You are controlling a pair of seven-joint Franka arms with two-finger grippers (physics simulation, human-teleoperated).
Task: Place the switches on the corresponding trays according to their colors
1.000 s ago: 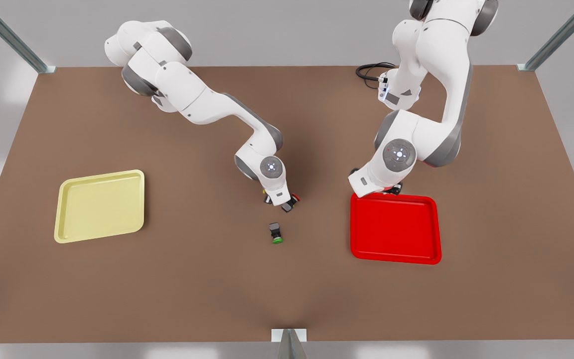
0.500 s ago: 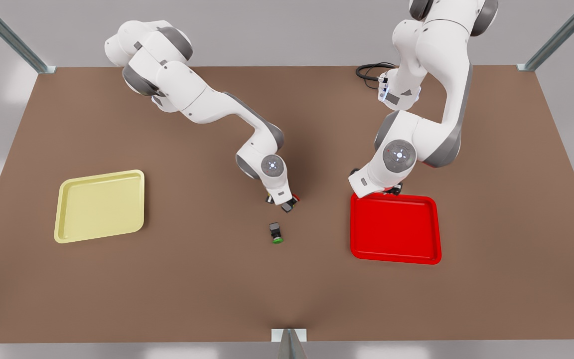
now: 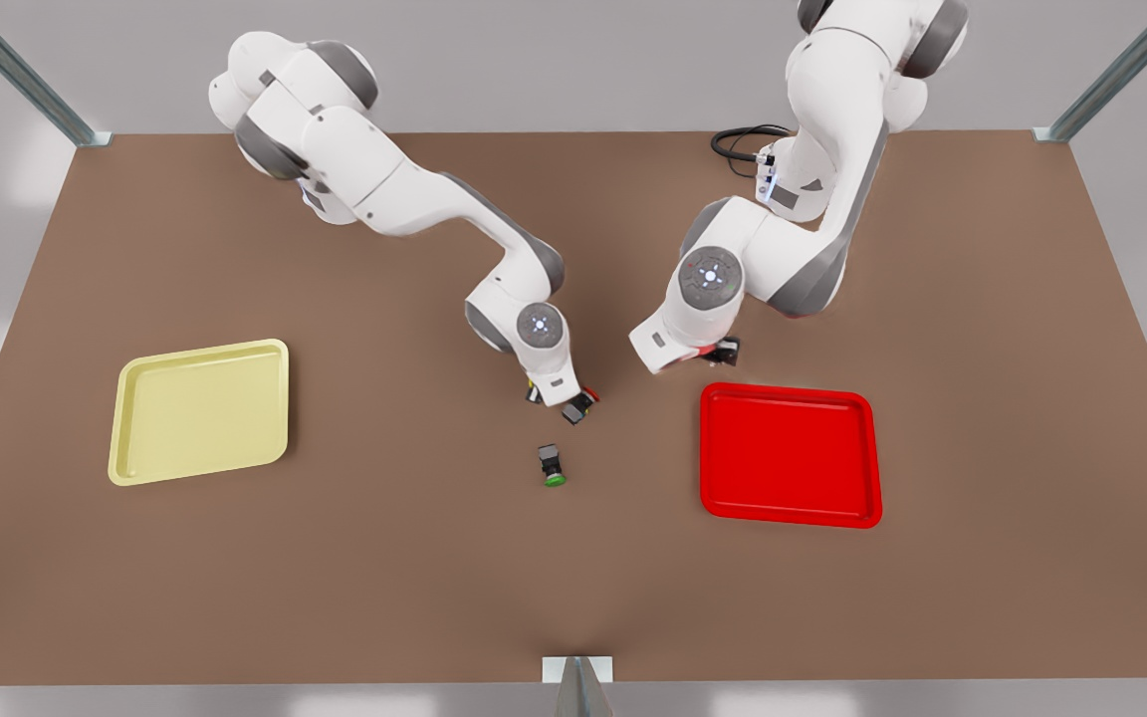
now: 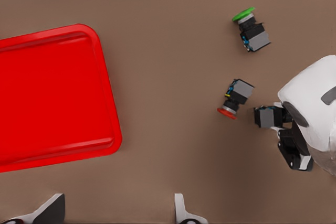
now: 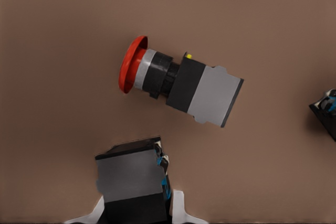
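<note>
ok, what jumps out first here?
The bright red tray at the front view's right and the pale yellow tray at its left. Between them the right gripper sits low beside the red switch, the green switch close by; the left gripper hangs open near the bright red tray.

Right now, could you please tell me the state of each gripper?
Left gripper: open, empty, near the red tray.
Right gripper: closed on the yellow switch, gripping its dark body.
</note>
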